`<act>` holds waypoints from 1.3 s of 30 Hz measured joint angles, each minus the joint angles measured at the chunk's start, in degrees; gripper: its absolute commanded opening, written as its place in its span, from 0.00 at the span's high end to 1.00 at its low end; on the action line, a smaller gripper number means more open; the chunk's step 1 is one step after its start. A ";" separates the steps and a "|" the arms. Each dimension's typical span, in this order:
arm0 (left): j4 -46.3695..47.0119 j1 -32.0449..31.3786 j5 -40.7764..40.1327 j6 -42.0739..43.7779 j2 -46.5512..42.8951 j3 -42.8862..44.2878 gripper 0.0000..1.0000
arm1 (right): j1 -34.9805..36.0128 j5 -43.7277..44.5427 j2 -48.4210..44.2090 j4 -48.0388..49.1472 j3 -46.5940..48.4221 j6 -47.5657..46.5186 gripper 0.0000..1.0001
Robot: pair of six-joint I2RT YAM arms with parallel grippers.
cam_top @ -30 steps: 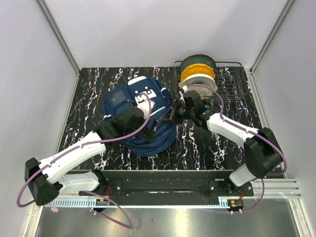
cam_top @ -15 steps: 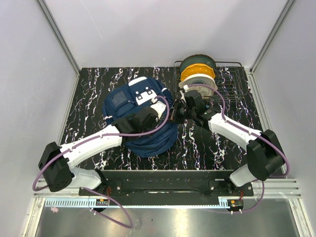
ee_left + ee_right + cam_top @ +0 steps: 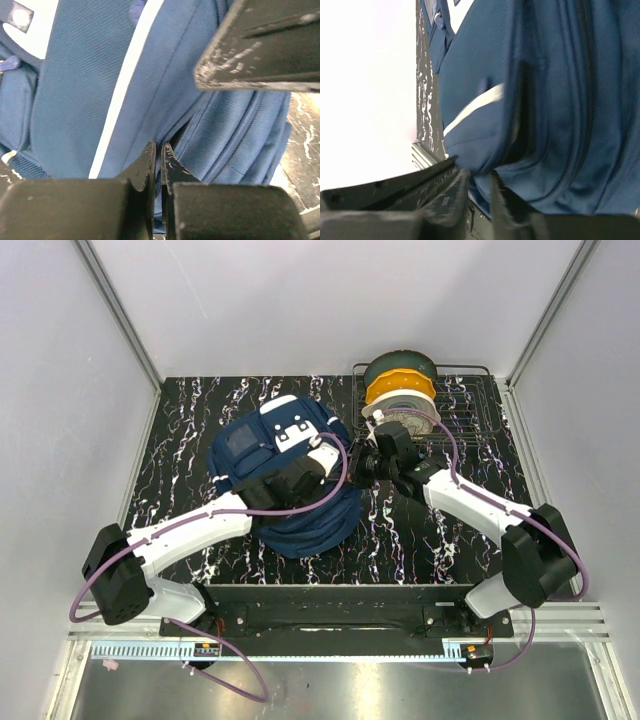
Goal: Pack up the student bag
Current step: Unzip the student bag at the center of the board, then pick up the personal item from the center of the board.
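Note:
The student bag [image 3: 300,525], navy with white stripe trim, lies on the black marbled table [image 3: 430,540] left of centre. My left gripper [image 3: 328,453] reaches across the bag to its right edge. In the left wrist view the left gripper [image 3: 160,150] is shut, pinching blue fabric of the bag [image 3: 75,90] at a dark zip seam. My right gripper [image 3: 356,468] meets the same edge from the right. In the right wrist view the right gripper [image 3: 477,182] is shut on a fold of the bag [image 3: 560,100]. A right finger [image 3: 260,50] shows at the top of the left wrist view.
A wire rack [image 3: 470,410] at the back right holds a dark green plate [image 3: 400,370], an orange plate [image 3: 400,390] and a pale plate [image 3: 408,412], just behind the right gripper. White walls enclose the table on three sides.
My left arm swung right across the bag to its right edge, and its gripper went from open to shut on the fabric. The right gripper kept its hold, barely shifting.

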 measured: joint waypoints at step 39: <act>-4.92 5.86 -4.13 -3.67 -10.25 -0.09 1.00 | -24.02 17.35 1.01 14.88 -24.55 20.48 0.21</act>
